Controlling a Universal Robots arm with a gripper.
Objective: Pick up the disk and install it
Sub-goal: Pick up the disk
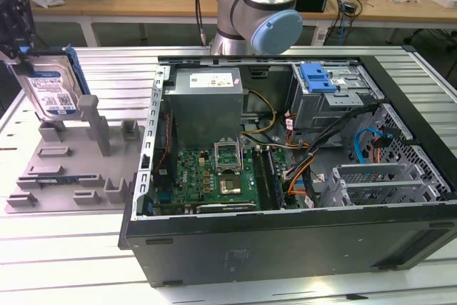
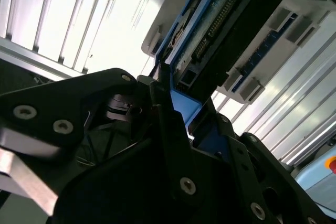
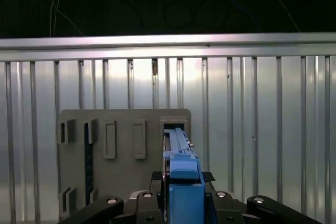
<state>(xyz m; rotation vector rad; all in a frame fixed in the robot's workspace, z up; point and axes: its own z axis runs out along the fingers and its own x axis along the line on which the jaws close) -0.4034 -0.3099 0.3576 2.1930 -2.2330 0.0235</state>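
Note:
The disk (image 1: 50,89) is a silver hard drive with a white and blue label in a bright blue carrier bracket. It stands on edge, slightly tilted, at the exterior view's far left. Its lower end is at the back slot of the grey fixture tray (image 1: 71,176); whether it touches the slot I cannot tell. My gripper (image 1: 20,58) is shut on the disk's upper end. In the first wrist view the disk (image 3: 177,139) runs edge-on from between my black fingers (image 3: 157,178) down to the tray slot. The second wrist view shows the disk's (image 2: 226,30) connector end past the gripper (image 2: 176,106).
An open computer case (image 1: 285,241) lies on the exterior view's right. Inside are a grey power supply (image 1: 203,101), a motherboard (image 1: 221,169) and a drive bay with a blue latch (image 1: 318,76). The arm's base (image 1: 260,12) stands behind the case. The tray carries upright grey posts (image 1: 96,123).

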